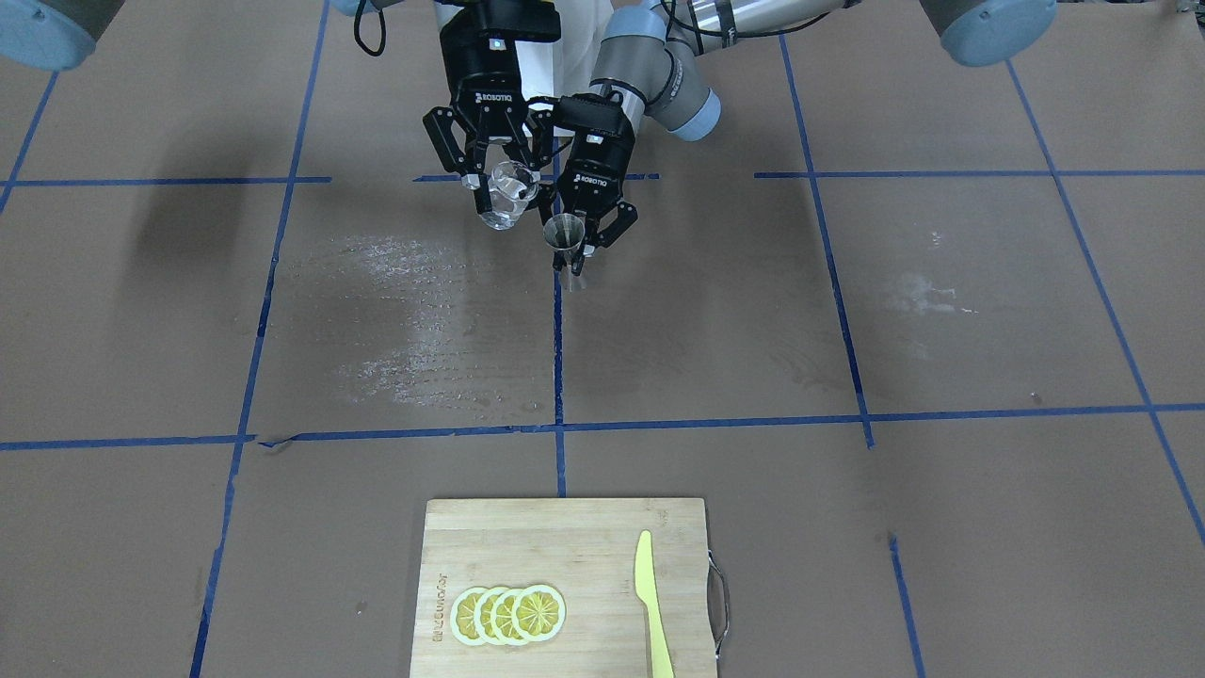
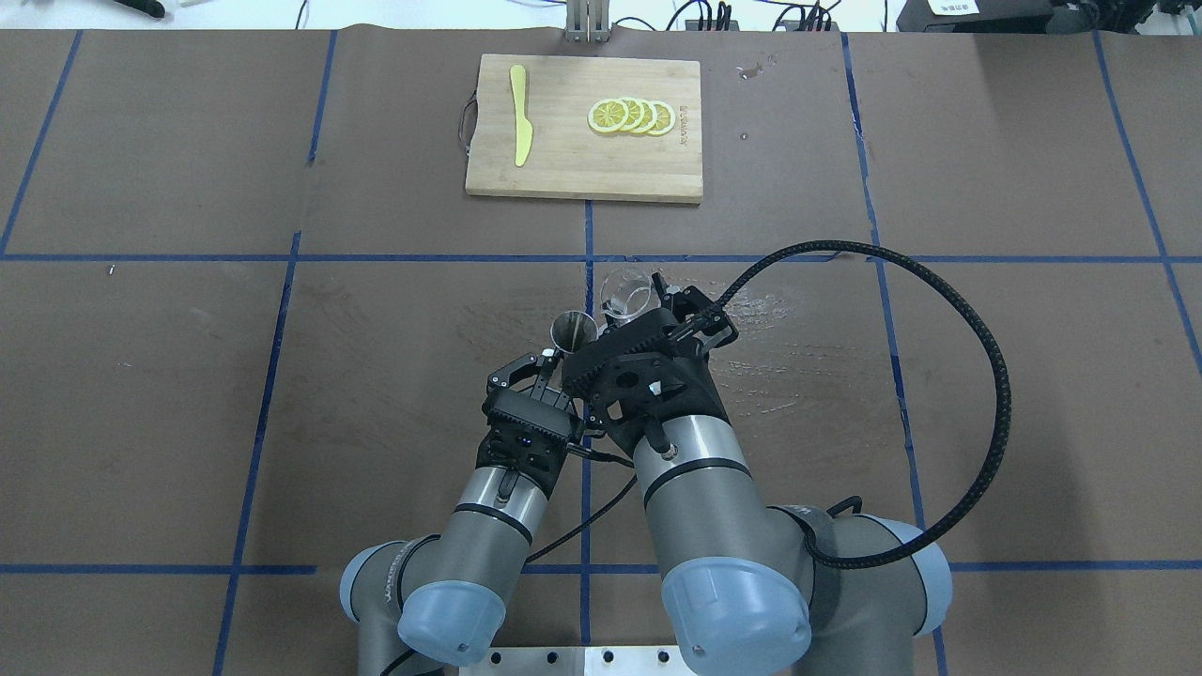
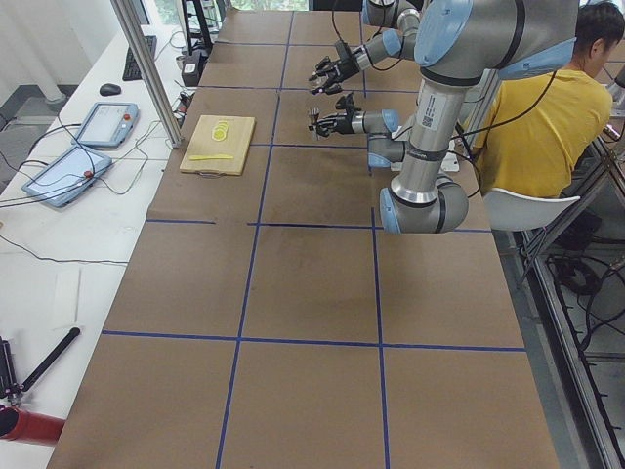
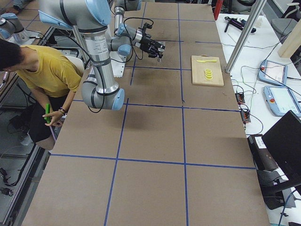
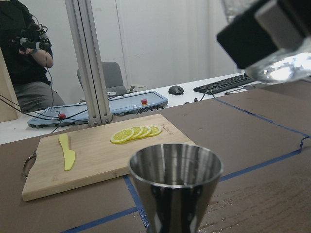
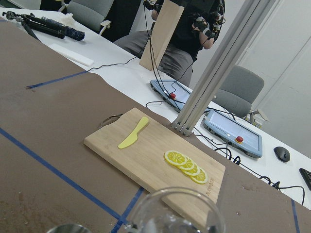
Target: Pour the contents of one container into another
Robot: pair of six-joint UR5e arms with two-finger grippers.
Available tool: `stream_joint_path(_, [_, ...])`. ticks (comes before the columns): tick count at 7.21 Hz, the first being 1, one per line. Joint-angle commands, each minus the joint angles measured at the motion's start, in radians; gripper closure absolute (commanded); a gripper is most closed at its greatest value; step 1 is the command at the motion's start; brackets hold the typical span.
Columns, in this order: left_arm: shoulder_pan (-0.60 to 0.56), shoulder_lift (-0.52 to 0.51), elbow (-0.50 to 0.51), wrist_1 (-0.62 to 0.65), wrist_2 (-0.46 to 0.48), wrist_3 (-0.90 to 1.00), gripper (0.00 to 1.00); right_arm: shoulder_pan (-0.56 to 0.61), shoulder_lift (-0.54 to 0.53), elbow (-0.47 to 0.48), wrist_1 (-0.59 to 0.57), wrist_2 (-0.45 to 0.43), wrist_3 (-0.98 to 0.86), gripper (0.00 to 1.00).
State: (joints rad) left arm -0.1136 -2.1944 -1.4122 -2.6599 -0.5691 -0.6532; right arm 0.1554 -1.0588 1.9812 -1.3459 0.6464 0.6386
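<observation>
Right claw grips the tipped beaker, left claw grips the jigger (a narrow mouth), so slight misalignment could send the pour onto the table.

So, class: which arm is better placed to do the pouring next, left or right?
Right. The right pincer grips the glass beaker, raised beside the jigger; the left pincer just holds that jigger upright to receive.

A bamboo cutting board lay flat on the brown worktop, which was gridded with blue tape. Four overlapping lemon slices and a yellow knife rested on the board, apart from each other.
</observation>
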Motion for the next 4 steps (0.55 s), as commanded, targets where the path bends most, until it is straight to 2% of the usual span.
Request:
stream_joint_path(1, [0.002, -0.002, 0.001, 0.0, 0.0, 0.0, 1.0, 0.007, 0.049, 0.002, -0.107, 0.007, -0.014, 0.96])
stream_joint_path(3, [0.002, -0.01, 0.006, 0.0, 0.0, 0.0, 1.0, 0.004, 0.072, 0.034, -0.208, 0.007, -0.07, 0.96])
stream_joint_path(4, [0.002, -0.013, 0.006, 0.0, 0.0, 0.0, 1.0, 0.004, 0.072, 0.034, -0.217, 0.007, -0.126, 0.96])
